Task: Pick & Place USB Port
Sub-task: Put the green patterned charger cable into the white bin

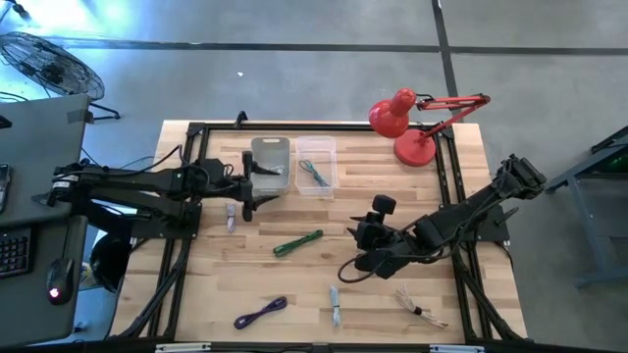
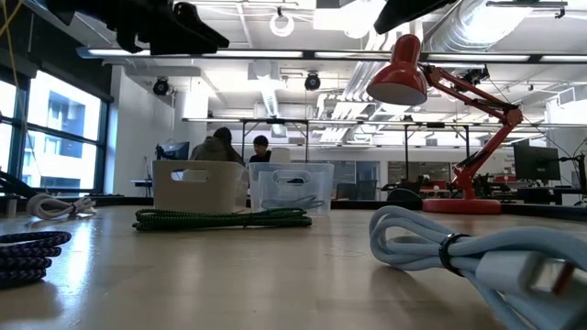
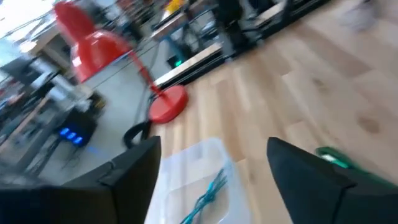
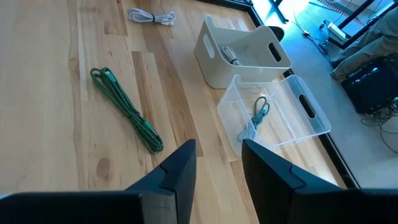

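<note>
We see the left gripper [image 1: 253, 183], fingers spread wide, beside the opaque grey bin [image 1: 271, 163]; the right gripper [image 4: 217, 163] is narrowly parted and empty, above bare wood-grain tabletop [image 4: 56, 124].

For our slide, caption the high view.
Left gripper open beside grey bin; right gripper waits near green cable.

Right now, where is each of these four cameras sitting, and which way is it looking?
High view: above the table, looking straight down; both arms show.
Low view: at table-top height, looking level across; arm parts only along the top.
Left wrist view: on the left arm, looking past its open fingers.
Right wrist view: on the right arm, over its fingers.
Shared: all four show the clear bin.
</note>
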You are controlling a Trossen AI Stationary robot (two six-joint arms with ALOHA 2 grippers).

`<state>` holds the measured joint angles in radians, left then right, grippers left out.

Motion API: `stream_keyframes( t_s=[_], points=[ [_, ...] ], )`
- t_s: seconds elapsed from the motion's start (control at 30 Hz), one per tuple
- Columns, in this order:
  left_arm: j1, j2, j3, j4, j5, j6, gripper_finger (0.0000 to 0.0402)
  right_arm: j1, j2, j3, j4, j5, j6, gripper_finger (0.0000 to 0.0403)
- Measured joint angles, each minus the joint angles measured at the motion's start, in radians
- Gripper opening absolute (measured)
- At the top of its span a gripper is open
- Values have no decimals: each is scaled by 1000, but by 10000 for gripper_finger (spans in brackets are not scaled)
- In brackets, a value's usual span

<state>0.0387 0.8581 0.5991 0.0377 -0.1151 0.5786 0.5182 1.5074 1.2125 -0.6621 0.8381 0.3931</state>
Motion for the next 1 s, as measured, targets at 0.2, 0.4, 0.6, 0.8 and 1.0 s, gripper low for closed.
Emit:
stream_keyframes(
  t_s=[0.2,0.4,0.6,0.8,1.0],
  points=[
    [-6,0,0,-155,107,-8,309,0,0,0,-10,4,0,121],
    [-57,29,-1,-299,-1,-174,309,0,0,0,-13,11,0,121],
    [-108,97,-1,-241,32,-304,309,0,0,0,-15,28,0,121],
    [-135,172,-1,-242,170,-430,309,0,0,0,-15,22,7,121],
    [-166,260,-1,-211,162,-455,309,0,0,0,-16,6,8,121]
  ],
)
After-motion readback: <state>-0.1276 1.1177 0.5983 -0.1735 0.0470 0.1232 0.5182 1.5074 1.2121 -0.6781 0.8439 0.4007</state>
